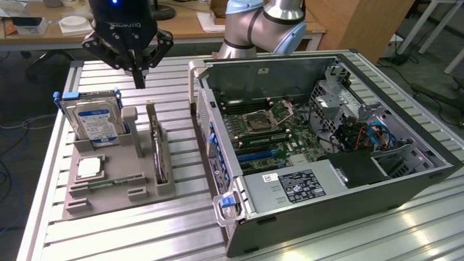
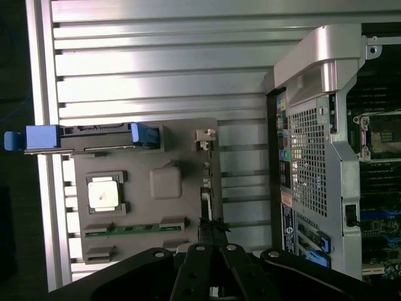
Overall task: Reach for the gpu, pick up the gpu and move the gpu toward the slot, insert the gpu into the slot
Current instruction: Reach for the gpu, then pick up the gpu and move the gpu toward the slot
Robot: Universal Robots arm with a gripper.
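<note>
1. The gpu (image 1: 155,142) stands on its thin edge in a groove of the grey holder (image 1: 108,202); nothing is touching it.
2. The pincer (image 1: 138,76) hangs above the far end of the gpu, a little apart from it; its fingers are pressed shut and it holds nothing.
3. The hard drive (image 1: 94,122) stands in the same holder, just beside the gpu, on the exterior view's left.
4. The slot (image 1: 255,154) looks like a long blue strip on the green motherboard (image 1: 290,133); that sits inside the open computer case (image 1: 326,206); the slot is well apart from the gpu, with the case wall between them; everything rests on the ribbed metal counter (image 1: 130,239).
5. What could go wrong, I think:
   - shut fingers cannot take the card; they would poke its top edge and tip it;
   - the card is thin, so a grip a bit to one side could let it slip;
   - the hard drive is close, so wide fingers could bump it;
   - the case wall could catch the card.
</note>
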